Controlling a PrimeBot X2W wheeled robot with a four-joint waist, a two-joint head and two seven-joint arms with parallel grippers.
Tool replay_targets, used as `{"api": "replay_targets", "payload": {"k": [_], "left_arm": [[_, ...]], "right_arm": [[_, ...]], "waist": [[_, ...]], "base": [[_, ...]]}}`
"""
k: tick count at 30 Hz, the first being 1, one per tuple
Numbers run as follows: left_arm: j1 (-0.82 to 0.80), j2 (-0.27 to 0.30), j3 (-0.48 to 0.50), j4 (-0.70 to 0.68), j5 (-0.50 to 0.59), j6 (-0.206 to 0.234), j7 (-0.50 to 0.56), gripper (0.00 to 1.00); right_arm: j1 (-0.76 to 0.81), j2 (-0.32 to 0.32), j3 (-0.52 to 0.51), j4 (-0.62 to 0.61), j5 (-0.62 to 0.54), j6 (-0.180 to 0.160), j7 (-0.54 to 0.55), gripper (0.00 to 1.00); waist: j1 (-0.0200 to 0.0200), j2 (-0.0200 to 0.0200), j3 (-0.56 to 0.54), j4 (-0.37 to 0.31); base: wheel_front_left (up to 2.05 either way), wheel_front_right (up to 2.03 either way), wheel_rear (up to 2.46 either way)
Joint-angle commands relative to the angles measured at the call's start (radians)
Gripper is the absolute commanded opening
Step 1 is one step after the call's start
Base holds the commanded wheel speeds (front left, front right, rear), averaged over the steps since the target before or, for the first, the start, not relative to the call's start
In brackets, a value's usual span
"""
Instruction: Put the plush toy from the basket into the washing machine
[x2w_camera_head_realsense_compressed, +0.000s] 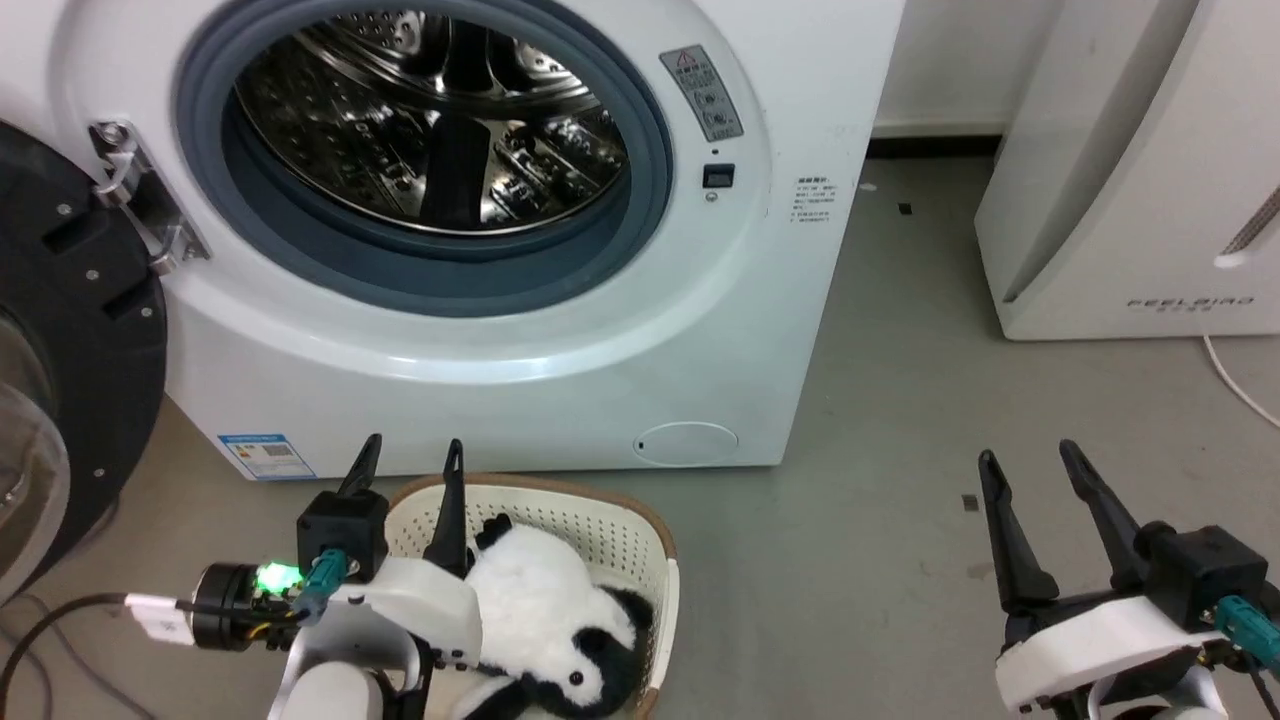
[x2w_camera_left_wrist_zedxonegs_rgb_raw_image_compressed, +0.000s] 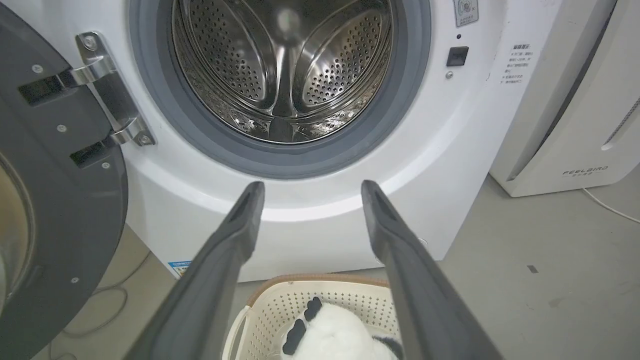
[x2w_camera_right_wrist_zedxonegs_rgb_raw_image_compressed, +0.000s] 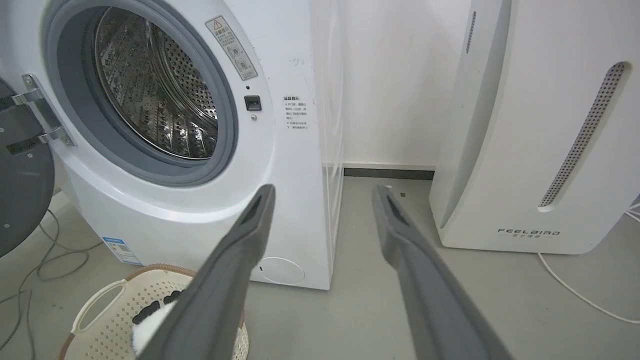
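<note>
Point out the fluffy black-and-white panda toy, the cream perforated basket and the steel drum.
Fluffy black-and-white panda toy (x2w_camera_head_realsense_compressed: 540, 590): head view, white body.
Cream perforated basket (x2w_camera_head_realsense_compressed: 600, 520): head view, far inner wall.
Perforated steel drum (x2w_camera_left_wrist_zedxonegs_rgb_raw_image_compressed: 345, 65): left wrist view, right-hand panel.

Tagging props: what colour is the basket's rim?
Brown, above cream perforated walls. The basket shows best in the head view.

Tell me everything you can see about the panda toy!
The plush toy is a fluffy panda: white furry body, black ears, black limbs and a dark patch round a shiny eye. It looks soft. It lies slumped inside the basket, filling much of it, head at the end nearest the robot. The left claw is open and not gripping it.
</note>
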Motion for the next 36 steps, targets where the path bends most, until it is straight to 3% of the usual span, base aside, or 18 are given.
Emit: {"api": "replay_targets", "payload": {"k": [1,21,36], "left_arm": [[-0.032,0.008,-0.005,0.025,0.004,-0.001,-0.011,1.00],[-0.284,0.051,-0.084,0.346,0.040,-0.040,0.008,1.00],[-0.439,0.123,-0.176,0.511,0.082,-0.076,0.187,1.00]], "right_arm": [[-0.018,0.000,-0.001,-0.009,0.019,0.000,-0.009,1.00],[-0.110,0.000,0.007,-0.051,0.099,0.000,-0.049,1.00],[-0.177,0.000,0.012,-0.085,0.173,0.000,-0.080,1.00]], "waist": [[0.0000,0.0000,0.020,-0.006],[0.0000,0.0000,0.227,-0.060],[0.0000,0.0000,0.411,-0.110]], "base": [[0.00,0.00,0.00],[0.00,0.00,0.00],[0.00,0.00,0.00]]}}
